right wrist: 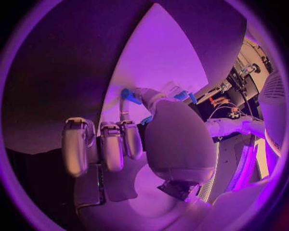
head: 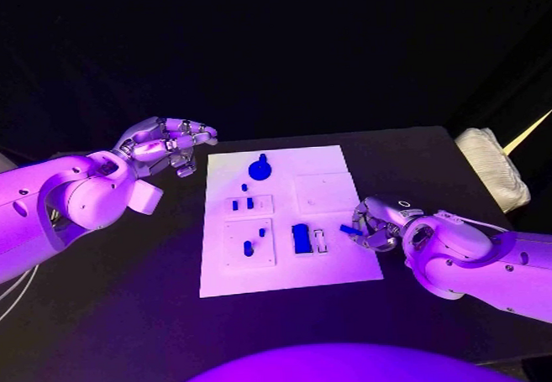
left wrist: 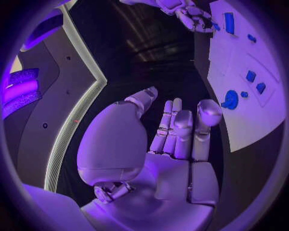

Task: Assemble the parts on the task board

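The white task board [head: 333, 269] lies mid-table. On it are a round blue part [head: 261, 168] at the far end, several small blue parts [head: 243, 204] in its square panels, and a taller blue block [head: 301, 238] near the right side. My right hand [head: 376, 224] hovers at the board's right edge and pinches a small blue part [head: 349, 230] between thumb and finger; the part [right wrist: 127, 95] sticks out past the fingertips over the board [right wrist: 156, 57]. My left hand [head: 165, 144] hangs beyond the board's far left corner, holding nothing, fingers [left wrist: 180, 125] loosely extended beside the board [left wrist: 241, 125].
A pale padded bundle [head: 494, 167] lies at the table's right edge with a thin yellowish stick [head: 531, 130] behind it. Bare black table [head: 111, 323] surrounds the board on the left and at the front.
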Robot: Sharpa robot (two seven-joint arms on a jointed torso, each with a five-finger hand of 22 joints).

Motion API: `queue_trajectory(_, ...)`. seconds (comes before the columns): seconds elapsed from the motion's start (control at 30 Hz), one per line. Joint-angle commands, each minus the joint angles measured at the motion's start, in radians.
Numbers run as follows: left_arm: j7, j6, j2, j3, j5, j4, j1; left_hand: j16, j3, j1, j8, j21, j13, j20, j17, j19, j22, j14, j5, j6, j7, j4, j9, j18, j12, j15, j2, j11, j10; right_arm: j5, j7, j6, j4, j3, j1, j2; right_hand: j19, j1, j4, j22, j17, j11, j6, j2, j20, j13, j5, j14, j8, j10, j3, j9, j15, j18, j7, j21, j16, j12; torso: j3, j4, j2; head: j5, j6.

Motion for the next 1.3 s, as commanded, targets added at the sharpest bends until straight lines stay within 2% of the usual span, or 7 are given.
queue_trajectory(0.03, 0.003, 0.014, 0.001, 0.0, 0.007, 0.003, 0.0, 0.003, -0.001, 0.009, 0.004, -0.004, -0.002, 0.001, 0.001, -0.002, 0.001, -0.003, -0.002, -0.005, 0.0, 0.009, 0.001, -0.016, -0.004, 0.0, 0.004, 0.001, -0.003, -0.025, -0.03, 0.12, -0.011, -0.017, -0.02, 0.01, 0.075, -0.003, -0.001, 0.229, 0.263, 0.005, -0.007, -0.009, 0.008, 0.197, 0.005, 0.102, -0.003, 0.033, 0.006, -0.294, 0.008, 0.003, -0.002, -0.003, 0.006, -0.003, 0.0006, -0.001, 0.001, 0.002, 0.0)
queue_trajectory(0.3, 0.003, 0.015, 0.001, 0.0, 0.007, 0.003, 0.0, 0.003, -0.001, 0.009, 0.004, -0.004, -0.002, 0.001, 0.001, -0.002, 0.001, -0.003, -0.002, -0.005, 0.0, 0.009, 0.001, -0.016, -0.004, 0.0, 0.004, 0.001, -0.003, 0.008, -0.028, 0.098, -0.005, -0.017, -0.019, 0.013, 0.081, 0.013, -0.067, 0.235, 0.263, -0.006, 0.035, 0.04, 0.003, 0.207, 0.082, 0.102, 0.017, 0.046, 0.122, -0.276, -0.001, -0.001, -0.013, 0.02, 0.006, 0.017, 0.0013, -0.0007, 0.002, 0.003, -0.001)
queue_trajectory(0.6, 0.002, 0.016, 0.001, 0.0, 0.006, 0.002, 0.0, 0.003, -0.001, 0.01, 0.004, -0.004, -0.002, 0.001, 0.001, -0.002, 0.001, -0.003, -0.002, -0.005, 0.0, 0.01, 0.001, -0.016, -0.004, -0.001, 0.005, 0.001, -0.002, 0.158, -0.011, -0.016, 0.045, -0.015, -0.007, -0.005, 0.09, -0.067, -0.094, 0.246, 0.263, -0.022, 0.062, 0.043, -0.008, 0.222, 0.109, 0.102, 0.048, 0.066, 0.147, -0.246, -0.014, -0.009, -0.034, 0.064, 0.006, 0.044, 0.0011, -0.0026, 0.0, 0.002, -0.004)
queue_trajectory(0.87, 0.002, 0.017, 0.003, 0.0, 0.006, 0.0, 0.0, 0.004, -0.001, 0.011, 0.004, -0.003, -0.002, 0.001, 0.002, -0.002, 0.002, -0.003, -0.002, -0.005, 0.0, 0.01, 0.001, -0.017, -0.003, -0.001, 0.006, 0.001, -0.002, 0.238, -0.001, -0.08, 0.105, -0.012, 0.035, -0.016, 0.091, -0.113, -0.094, 0.246, 0.263, -0.029, 0.066, 0.032, -0.013, 0.223, 0.087, 0.102, 0.057, 0.068, 0.136, -0.235, -0.02, -0.009, -0.042, 0.067, 0.006, 0.046, -0.0007, -0.0006, 0.0, -0.004, -0.002)
queue_trajectory(0.93, 0.001, 0.017, 0.002, 0.0, 0.006, 0.001, 0.0, 0.004, -0.001, 0.011, 0.004, -0.003, -0.002, 0.001, 0.002, -0.002, 0.002, -0.003, -0.002, -0.005, 0.0, 0.01, 0.001, -0.017, -0.003, -0.001, 0.006, 0.001, -0.002, 0.265, -0.002, -0.079, 0.116, -0.012, 0.04, -0.015, 0.091, -0.134, -0.089, 0.247, 0.263, -0.03, 0.067, 0.027, -0.015, 0.224, 0.101, 0.102, 0.06, 0.069, 0.124, -0.232, -0.021, -0.009, -0.043, 0.067, 0.006, 0.047, -0.0007, 0.0002, 0.001, -0.004, -0.003)
queue_trajectory(1.23, -0.002, 0.017, 0.0, 0.0, 0.005, 0.003, 0.0, 0.004, -0.001, 0.011, 0.004, -0.003, -0.002, 0.001, 0.002, -0.002, 0.002, -0.003, -0.002, -0.005, 0.0, 0.01, 0.001, -0.017, -0.003, -0.001, 0.006, 0.001, -0.002, 0.327, -0.014, -0.045, 0.12, -0.012, 0.045, 0.01, 0.09, -0.192, -0.06, 0.245, 0.263, -0.031, 0.065, 0.018, -0.016, 0.224, 0.044, 0.102, 0.058, 0.069, 0.078, -0.229, -0.022, -0.009, -0.045, 0.063, 0.006, 0.045, -0.0023, -0.0022, 0.0, -0.004, -0.006)
queue_trajectory(1.3, -0.003, 0.018, 0.0, 0.0, 0.005, 0.003, 0.0, 0.004, -0.001, 0.011, 0.004, -0.003, -0.002, 0.001, 0.002, -0.002, 0.002, -0.003, -0.002, -0.005, 0.0, 0.01, 0.001, -0.017, -0.003, -0.001, 0.006, 0.001, -0.002, 0.332, -0.017, -0.043, 0.116, -0.013, 0.044, 0.017, 0.09, -0.198, -0.055, 0.245, 0.263, -0.03, 0.065, 0.019, -0.016, 0.224, 0.039, 0.102, 0.058, 0.069, 0.074, -0.229, -0.022, -0.008, -0.044, 0.062, 0.006, 0.045, -0.0011, -0.002, 0.001, -0.004, -0.006)
